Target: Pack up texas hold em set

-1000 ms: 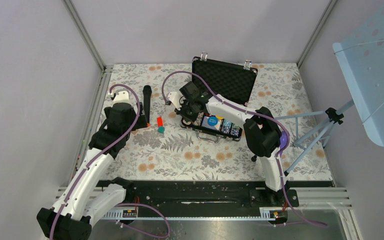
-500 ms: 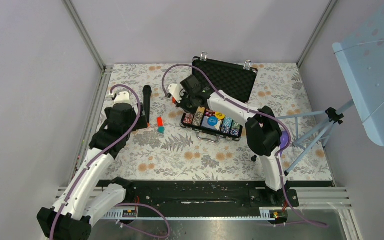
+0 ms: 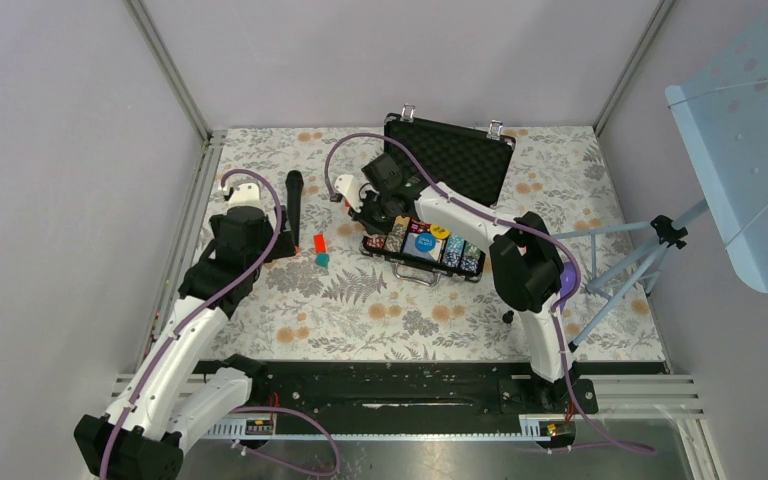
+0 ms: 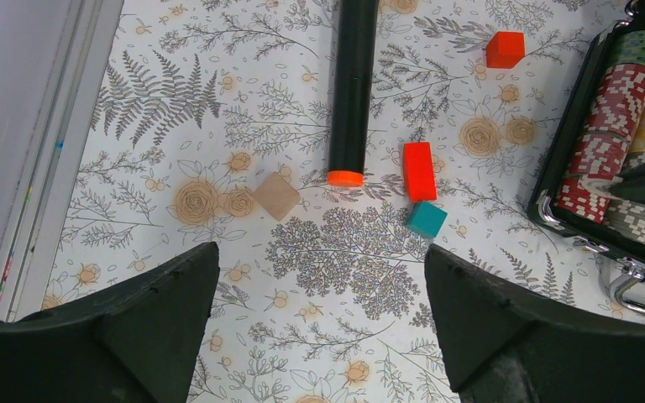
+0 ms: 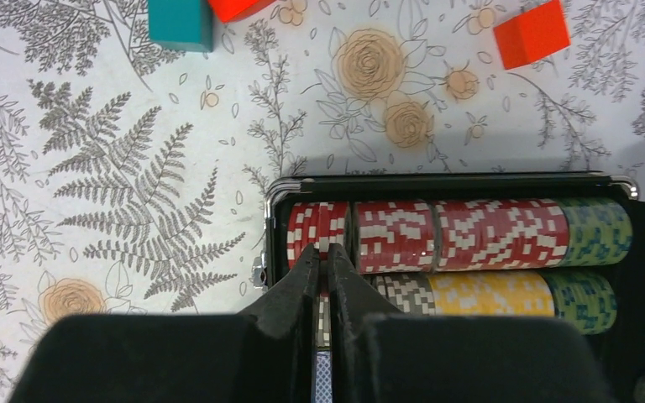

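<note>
Right gripper (image 3: 358,205) is still at the 8 o'clock corner of the black rectangular foam-lined briefcase (image 3: 448,160), which lies open just 1 o'clock of the centre of the floral mat (image 3: 360,300), striped multicoloured poker chips (image 5: 437,235) racked inside; its fingers (image 5: 298,290) are pressed together, holding a thin red-and-white poker chip. Left gripper (image 4: 319,277) hangs spread wide and empty at 9 o'clock, near the black microphone with orange end (image 4: 351,92). Risk: closed tips sit low over the red row's end, so a careless sweep could spill chips, and closing up would jam on the arm lying across the tray.
</note>
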### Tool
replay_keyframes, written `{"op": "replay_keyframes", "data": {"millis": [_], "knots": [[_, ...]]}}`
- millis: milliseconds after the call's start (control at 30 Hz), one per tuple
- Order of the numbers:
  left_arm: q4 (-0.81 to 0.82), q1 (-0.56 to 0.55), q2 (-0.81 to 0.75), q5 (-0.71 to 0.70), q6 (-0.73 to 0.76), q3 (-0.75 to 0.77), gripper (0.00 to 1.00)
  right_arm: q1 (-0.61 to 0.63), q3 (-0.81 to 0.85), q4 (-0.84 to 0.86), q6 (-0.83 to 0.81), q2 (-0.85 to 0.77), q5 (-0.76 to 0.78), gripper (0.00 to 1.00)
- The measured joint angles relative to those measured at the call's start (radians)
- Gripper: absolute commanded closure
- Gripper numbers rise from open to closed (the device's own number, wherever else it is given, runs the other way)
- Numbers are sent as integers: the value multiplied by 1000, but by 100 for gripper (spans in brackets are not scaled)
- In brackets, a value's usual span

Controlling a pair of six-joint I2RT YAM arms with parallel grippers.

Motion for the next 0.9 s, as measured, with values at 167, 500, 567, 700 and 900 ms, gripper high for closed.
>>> {"op": "replay_keyframes", "data": {"millis": [167, 500, 567, 700, 900], "knots": [[2, 0, 0, 0, 0, 0, 9, 0, -3, -24, -8, 0, -14, 100], [2, 0, 0, 0, 1, 0, 8, 0, -3, -36, -32, 1, 64, 100], [2, 0, 0, 0, 2, 0, 8, 0, -3, -36, -36, 2, 79, 100], [2, 0, 0, 0, 2, 0, 8, 0, -3, -35, -40, 9, 90, 100], [2, 0, 0, 1, 2, -1, 8, 0, -3, -39, -44, 30, 69, 100]]}}
